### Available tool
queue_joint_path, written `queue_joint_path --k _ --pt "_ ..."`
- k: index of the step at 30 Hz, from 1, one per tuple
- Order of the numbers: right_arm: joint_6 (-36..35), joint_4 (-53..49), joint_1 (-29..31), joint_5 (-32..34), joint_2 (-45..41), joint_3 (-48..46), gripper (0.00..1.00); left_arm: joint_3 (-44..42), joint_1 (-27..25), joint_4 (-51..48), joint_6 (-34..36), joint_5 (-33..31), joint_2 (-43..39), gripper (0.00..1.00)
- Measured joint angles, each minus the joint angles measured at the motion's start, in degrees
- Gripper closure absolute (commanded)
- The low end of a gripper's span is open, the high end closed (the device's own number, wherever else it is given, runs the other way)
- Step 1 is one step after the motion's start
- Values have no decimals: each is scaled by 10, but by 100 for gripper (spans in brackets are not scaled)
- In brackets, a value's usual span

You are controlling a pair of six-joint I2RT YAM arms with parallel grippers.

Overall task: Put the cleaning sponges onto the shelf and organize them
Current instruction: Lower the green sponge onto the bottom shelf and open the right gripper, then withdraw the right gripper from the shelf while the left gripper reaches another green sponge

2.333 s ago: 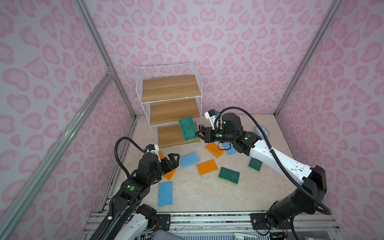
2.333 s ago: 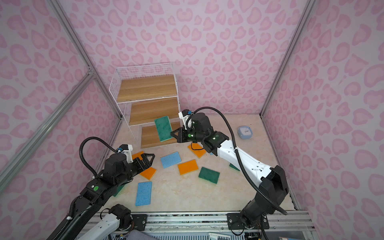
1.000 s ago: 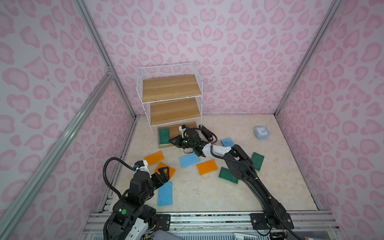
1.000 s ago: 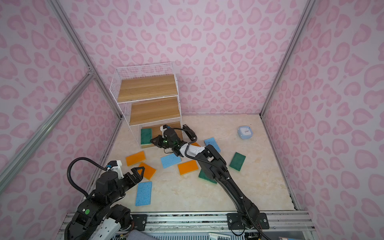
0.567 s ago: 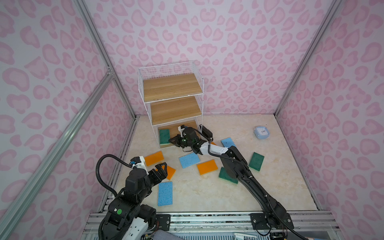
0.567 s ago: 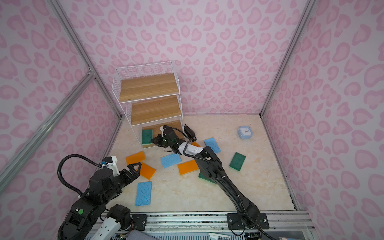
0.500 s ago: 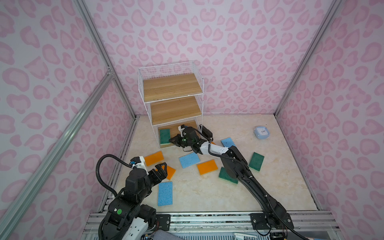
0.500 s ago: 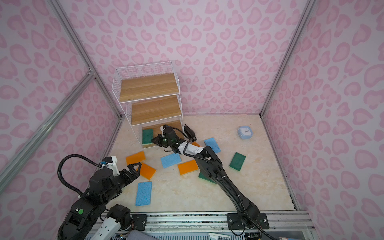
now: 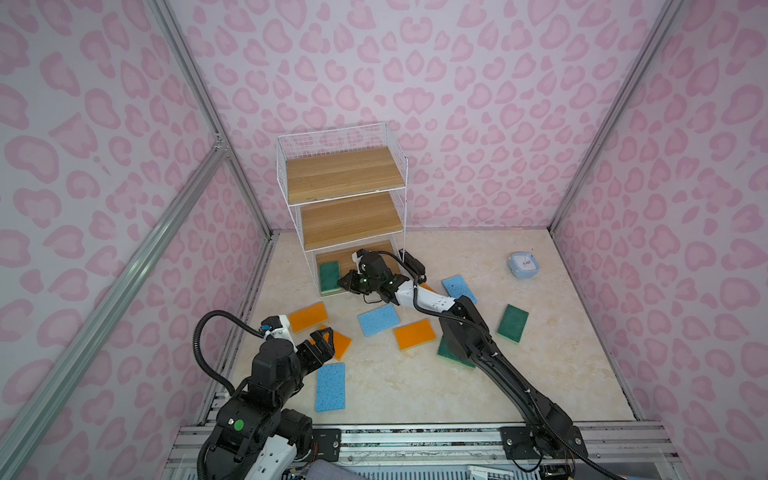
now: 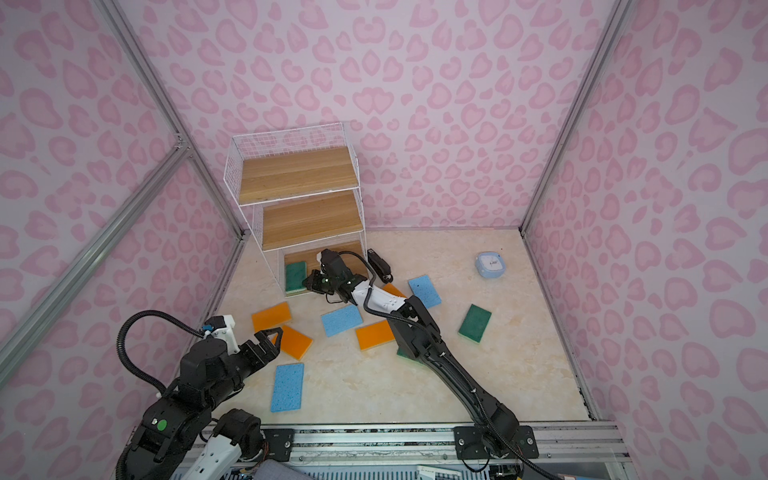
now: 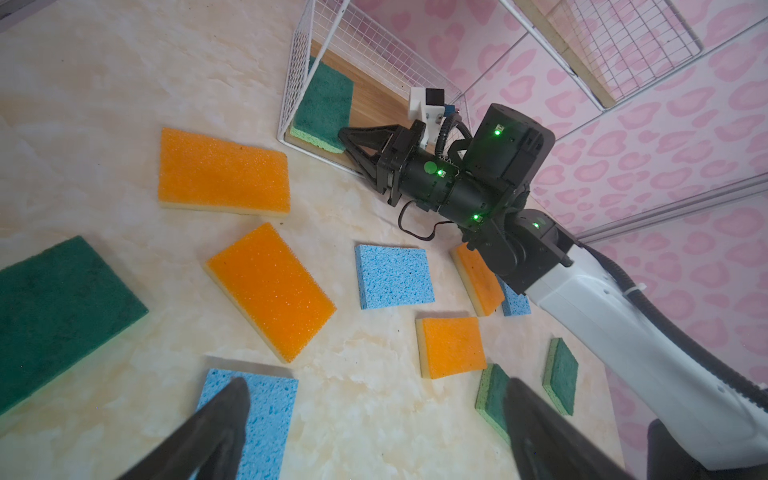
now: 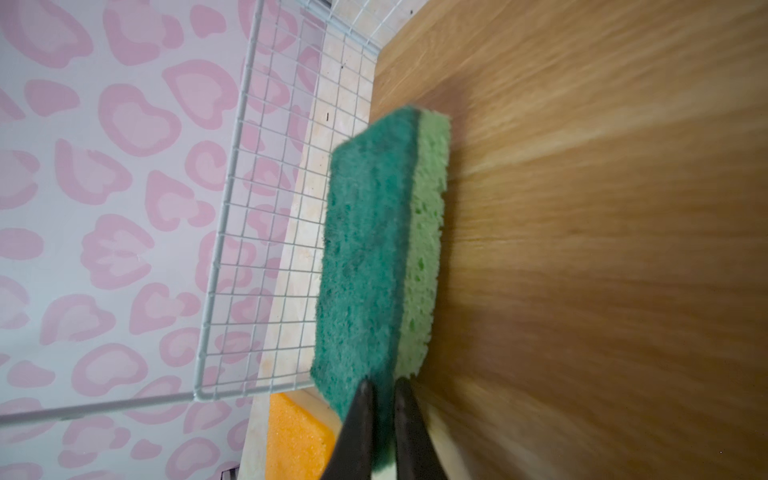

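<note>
Marble floor (image 9: 561,374), mid-frame: ten cleaning sponges (image 9: 378,319) lie loose — one green sponge (image 9: 329,272) sits on the shelf's (image 9: 349,224) bottom board (image 12: 582,249), pinched by the right gripper (image 9: 341,284); left gripper (image 9: 326,340), lower left, gapes empty.

I've got one dark green sponge (image 9: 329,274) lying flat on the shelf's (image 9: 345,170) bottom board, left side. On the floor in front lie four orange sponges (image 9: 308,316), three light blue sponges (image 9: 379,320) and three green sponges (image 9: 513,323), all scattered.
</note>
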Motion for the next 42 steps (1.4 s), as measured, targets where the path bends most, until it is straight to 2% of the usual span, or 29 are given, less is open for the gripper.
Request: queue_joint_path --k 5,9,13,18,32,36,42 --pt "-11 -4 1 4 -2 1 45 -1 0 -1 0 1 -2 4" --pt "-23 -12 1 8 -19 -14 37 -1 0 -2 0 5 5 3" --pt "-31 -9 2 9 -64 -78 32 -1 0 -5 11 11 20 1" --pt "-32 23 7 11 -134 -187 29 -1 0 -10 17 23 39 1" --pt "-49 119 7 25 -336 -459 30 -54 -26 21 5 49 89 20" --pt "-64 141 5 26 -415 -560 31 -72 -66 51 -5 46 129 25" --pt "-84 149 -33 21 -553 -735 32 -73 -185 126 -38 6 230 25"
